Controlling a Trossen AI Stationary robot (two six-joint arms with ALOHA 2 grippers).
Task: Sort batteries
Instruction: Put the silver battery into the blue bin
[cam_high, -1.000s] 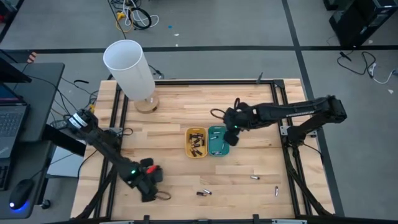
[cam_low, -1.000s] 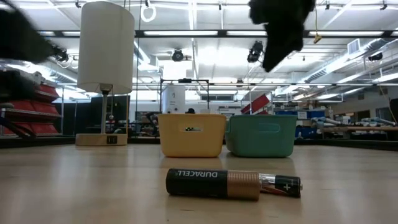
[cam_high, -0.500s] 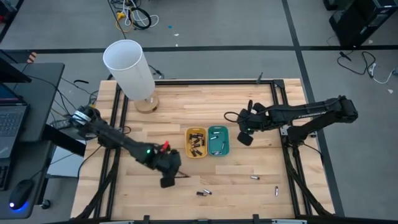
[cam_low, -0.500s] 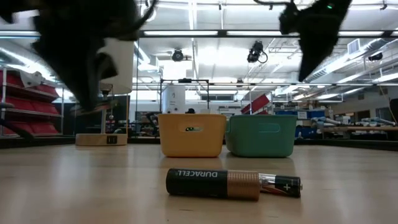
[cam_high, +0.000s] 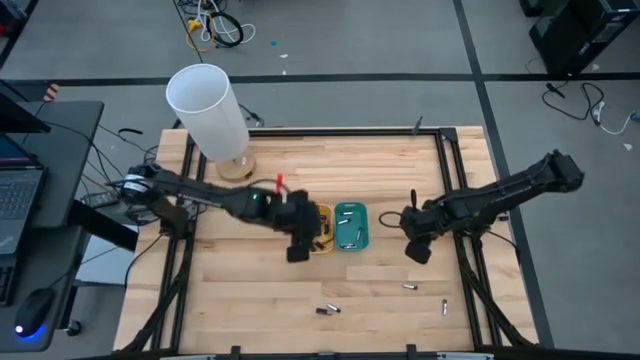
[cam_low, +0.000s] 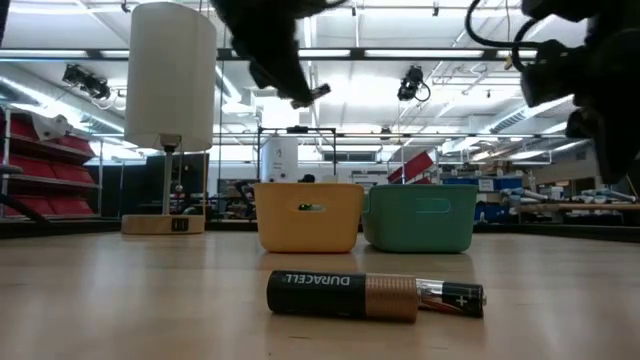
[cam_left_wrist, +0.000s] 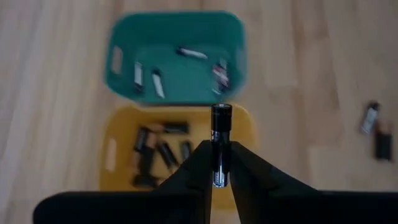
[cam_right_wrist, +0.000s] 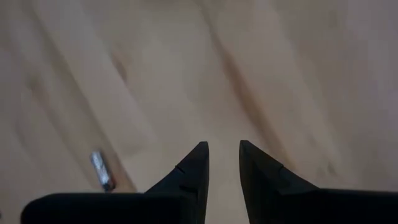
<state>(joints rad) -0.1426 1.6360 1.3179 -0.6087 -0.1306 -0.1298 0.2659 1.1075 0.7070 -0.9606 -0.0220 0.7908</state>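
Wood table (cam_high: 300, 170) from high view: I've got the left gripper (cam_high: 299, 243) at the yellow tray (cam_high: 322, 213), teal tray (cam_high: 351, 226) beside it, lamp (cam_high: 208, 110) at back, right gripper (cam_high: 417, 243) over bare wood w/ loose batteries (cam_high: 328, 309) near front edge. Low view: a big battery (cam_low: 343, 295) lies in front of both trays. Wrist views: left fingers (cam_left_wrist: 249, 177) clamped on a dark cell (cam_left_wrist: 220, 144) above the yellow tray; right fingers (cam_right_wrist: 186, 171) slightly apart, nothing btwn them.

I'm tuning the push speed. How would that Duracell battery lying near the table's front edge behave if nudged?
The Duracell battery is a smooth cylinder lying on its side on bare wood, so it would probably roll if nudged sideways. It looks rigid and likely dense. A slimmer battery beside it might get knocked.
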